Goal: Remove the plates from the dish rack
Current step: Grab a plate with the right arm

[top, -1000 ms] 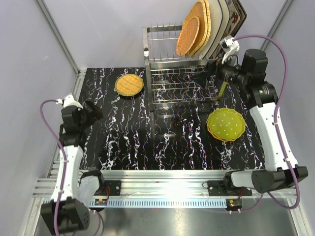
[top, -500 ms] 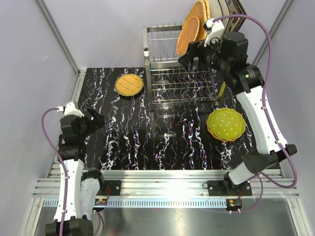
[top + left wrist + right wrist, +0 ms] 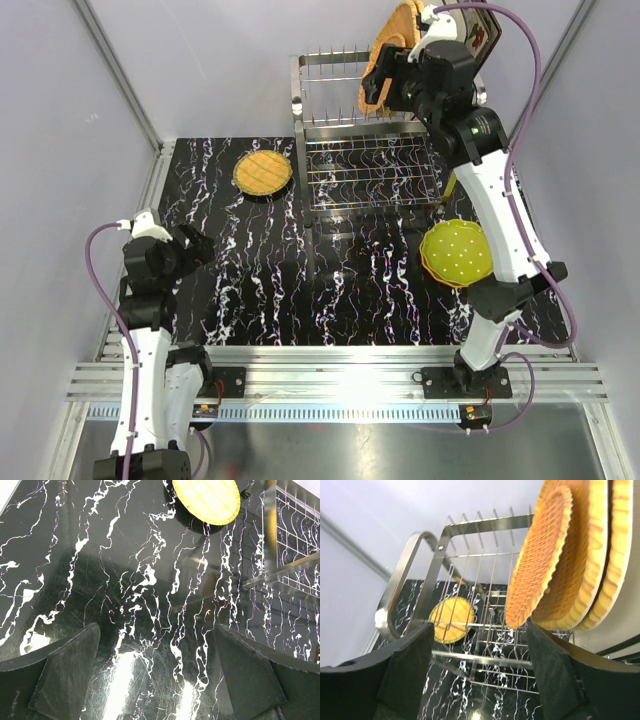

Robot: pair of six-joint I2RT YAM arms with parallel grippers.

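Note:
The steel dish rack (image 3: 365,150) stands at the back. Its top tier holds upright orange woven plates (image 3: 373,90), cream plates and a flower-patterned plate (image 3: 484,30) at the right end. My right gripper (image 3: 398,78) is open and empty, raised to the top tier next to the front woven plate (image 3: 540,555). In the right wrist view that plate's lower edge is just above my right finger (image 3: 555,675). My left gripper (image 3: 200,247) is open and empty, low over the table at the left. An orange plate (image 3: 263,172) and a lime-green dotted plate (image 3: 457,253) lie on the table.
The table is black marble-patterned (image 3: 260,290). The rack's wire prongs (image 3: 470,575) and lower grid shelf (image 3: 370,185) are below my right gripper. The left wrist view shows the orange plate (image 3: 206,500) ahead and the rack's leg (image 3: 295,570) at the right. Grey walls surround the table.
My right arm has risen from beside the rack's right side and swung left to the woven plates on the top tier. The left arm has shifted slightly.

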